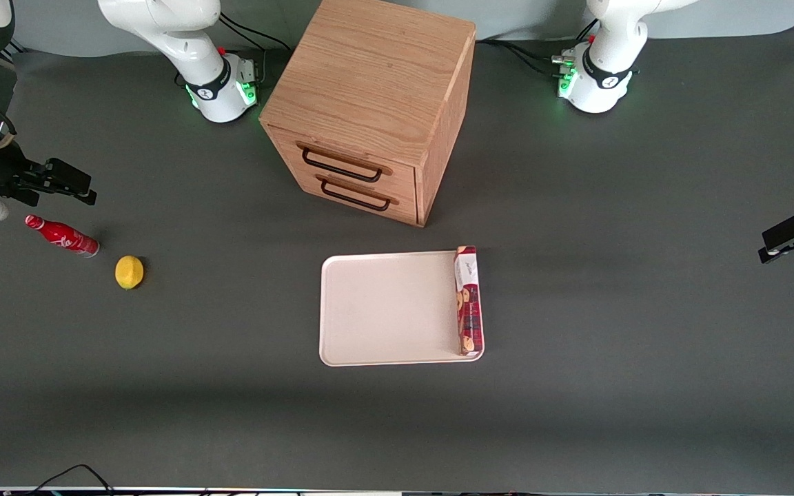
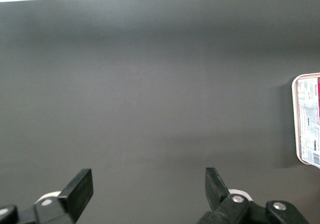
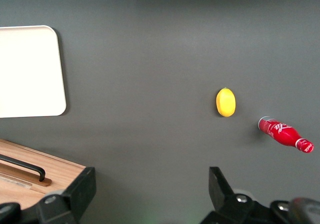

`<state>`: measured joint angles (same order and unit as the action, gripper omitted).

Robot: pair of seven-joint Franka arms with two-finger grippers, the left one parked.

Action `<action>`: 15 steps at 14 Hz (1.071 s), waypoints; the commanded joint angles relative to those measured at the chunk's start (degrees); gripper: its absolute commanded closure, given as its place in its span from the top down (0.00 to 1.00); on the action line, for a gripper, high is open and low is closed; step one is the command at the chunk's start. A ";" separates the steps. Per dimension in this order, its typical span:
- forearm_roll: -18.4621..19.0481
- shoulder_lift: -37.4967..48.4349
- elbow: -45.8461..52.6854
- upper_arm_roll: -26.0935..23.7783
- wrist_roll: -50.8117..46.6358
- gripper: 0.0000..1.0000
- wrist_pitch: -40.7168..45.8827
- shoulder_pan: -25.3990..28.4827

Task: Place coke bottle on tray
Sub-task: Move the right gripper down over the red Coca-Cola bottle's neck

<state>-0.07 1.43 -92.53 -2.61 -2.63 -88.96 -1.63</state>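
Note:
The coke bottle (image 1: 63, 235), small and red with white script, is on the dark table toward the working arm's end, beside a lemon. I cannot tell whether it stands or lies. It also shows in the right wrist view (image 3: 285, 134). The cream-white tray (image 1: 383, 310) lies mid-table, in front of the wooden drawer cabinet; two corners show in the right wrist view (image 3: 30, 71). My right gripper (image 1: 69, 182) hangs above the table, a little farther from the front camera than the bottle. It is open and empty (image 3: 150, 186).
A yellow lemon (image 1: 129, 271) (image 3: 225, 102) lies next to the bottle, on the side toward the tray. A long red biscuit box (image 1: 468, 300) lies on the tray's edge nearest the parked arm. The wooden cabinet (image 1: 369, 103) has two shut drawers.

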 commanded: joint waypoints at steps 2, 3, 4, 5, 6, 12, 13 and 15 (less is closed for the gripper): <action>-0.20 -0.64 2.17 -0.47 -1.33 1.00 2.13 -0.13; -0.20 -0.64 2.35 -0.29 -0.46 1.00 2.13 -0.21; -0.02 -0.90 2.62 -0.03 -0.01 1.00 2.13 -0.48; 0.85 -0.73 2.36 0.49 2.25 1.00 2.21 -1.09; 3.21 -0.55 1.92 3.20 9.24 1.00 2.56 -1.62; 6.04 -3.27 -5.53 22.62 48.00 1.00 -4.43 -1.53; 5.78 -3.80 -8.69 25.26 52.68 1.00 -9.08 -1.62; 5.78 -4.68 -15.71 28.70 59.20 1.00 -19.79 -1.62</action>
<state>5.40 -2.91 -101.99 23.78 50.43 -100.92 -3.85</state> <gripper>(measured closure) 0.000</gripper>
